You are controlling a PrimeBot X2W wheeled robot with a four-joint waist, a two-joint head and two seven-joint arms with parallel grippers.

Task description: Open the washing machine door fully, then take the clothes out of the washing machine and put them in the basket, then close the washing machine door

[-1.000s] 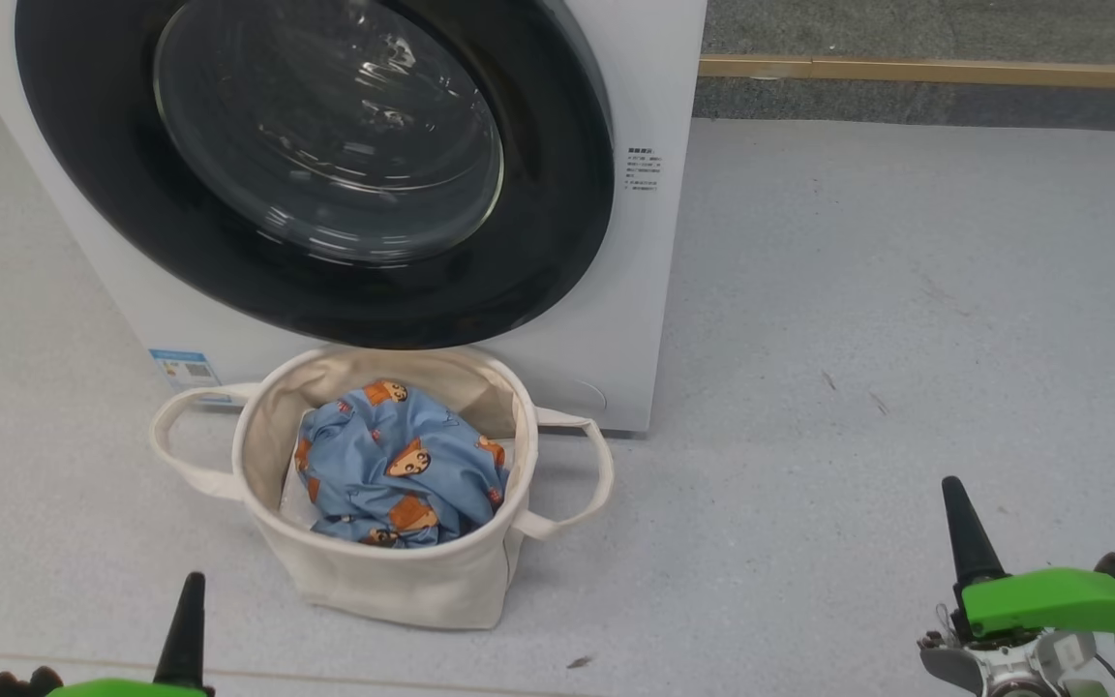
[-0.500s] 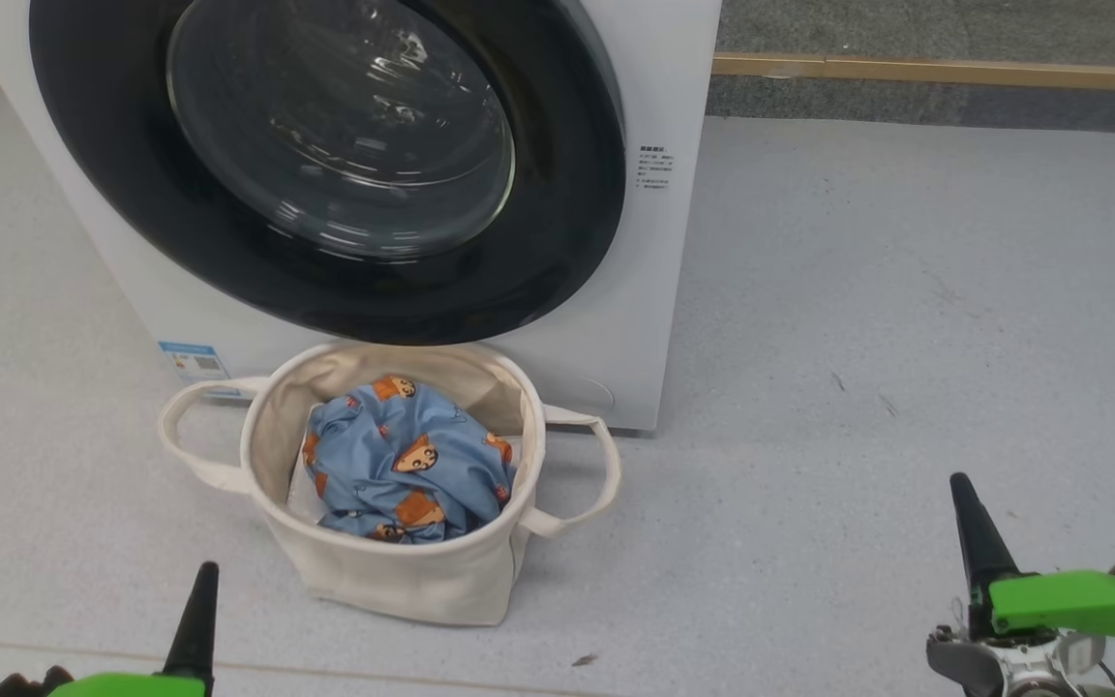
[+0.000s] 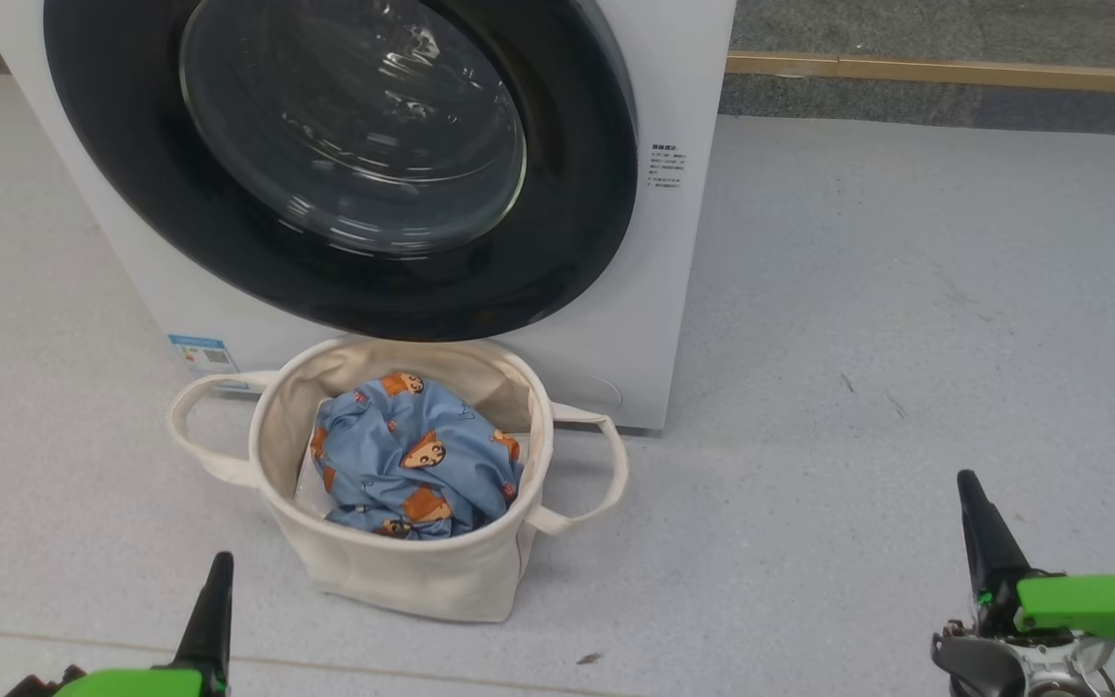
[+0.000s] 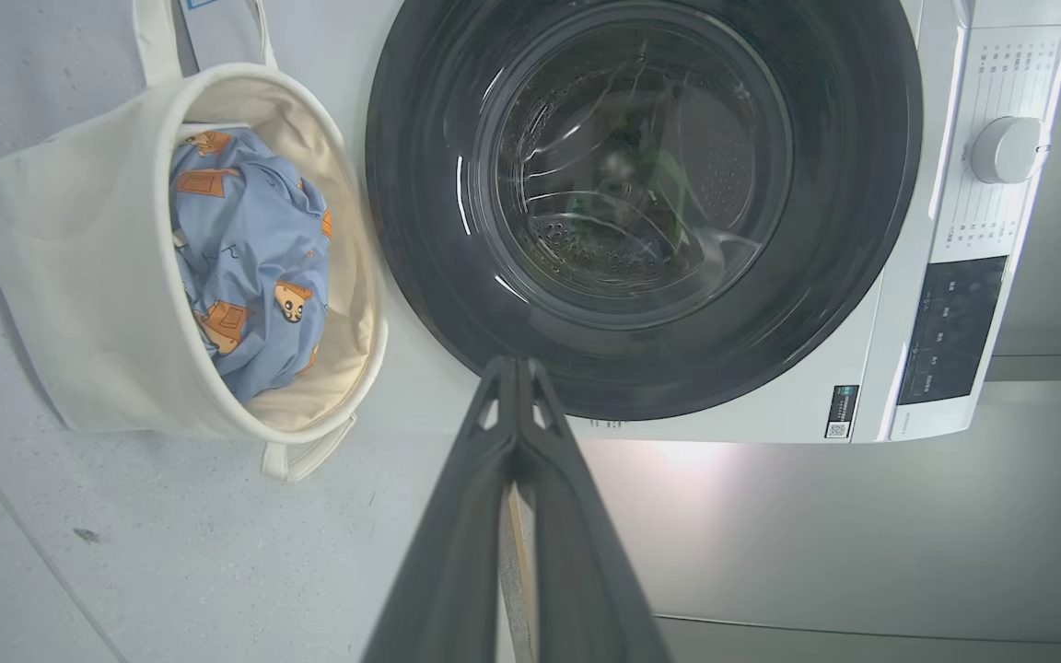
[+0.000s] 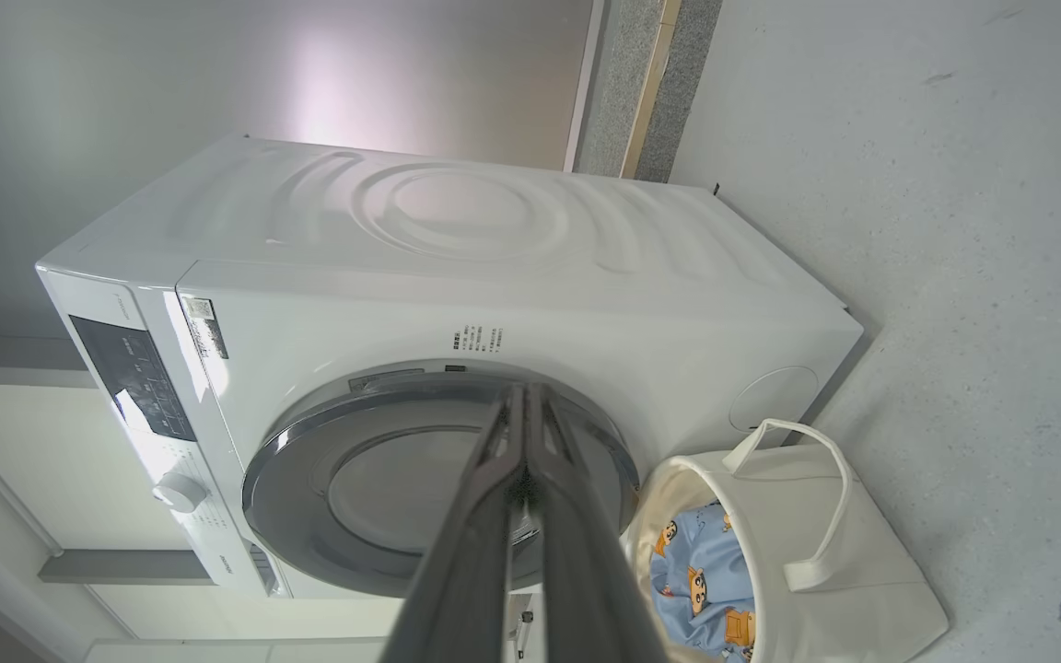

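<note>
Clothes [image 3: 412,465] of light blue soft fabric, printed with orange-brown cartoon bears, lie bunched inside the round cream canvas basket [image 3: 403,581], below its rim. The basket, with a loop handle on each side, stands on the grey speckled floor [image 3: 906,290] just in front of the large white front-loading washing machine [image 3: 674,290], under the lower edge of the washing machine door [image 3: 132,223]. That big round door, with its glossy black rim and clear bulging glass centre, sits shut, flush against the machine's front. Through the glass the steel drum seems empty, though reflections make that hard to judge. A white round dial [image 4: 1005,149] and a dark control panel [image 4: 950,327] sit on the machine's upper front.

The left gripper [image 4: 514,368] has its two long dark fingers pressed together with nothing between them, pointing toward the door's lower rim from a distance. The right gripper [image 5: 526,394] is likewise pressed closed and empty. Both hang low and well apart from the basket, one on each side of it in the head view.
</note>
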